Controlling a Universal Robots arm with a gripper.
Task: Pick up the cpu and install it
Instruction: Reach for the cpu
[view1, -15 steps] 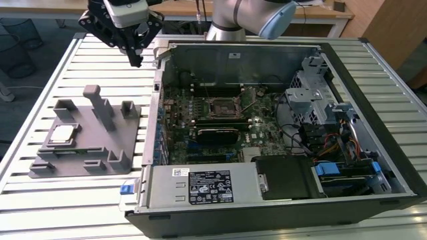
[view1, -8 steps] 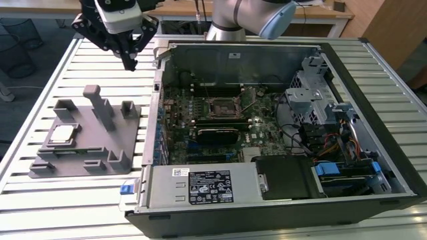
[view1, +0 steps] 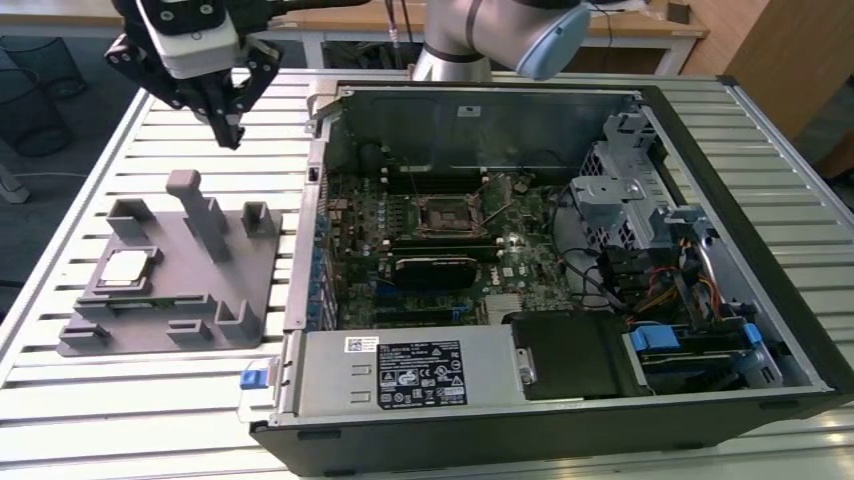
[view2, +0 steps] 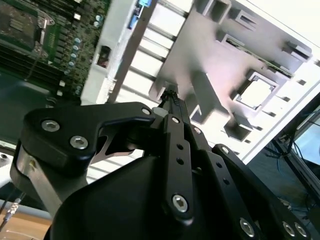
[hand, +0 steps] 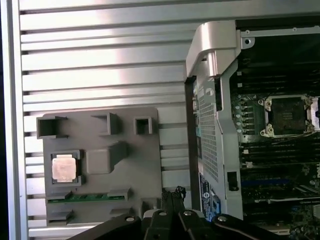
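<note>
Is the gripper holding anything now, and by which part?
Nothing is held. The gripper is shut and empty; the cpu lies in a pocket of the grey fixture tray.

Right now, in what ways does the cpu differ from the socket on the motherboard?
The cpu has a pale silvery top; the socket is dark with a metal frame. The cpu lies in the grey tray on the slatted table; the socket sits inside the open computer case. The cpu looks smaller than the socket's frame. Both are square and lie flat.
</note>
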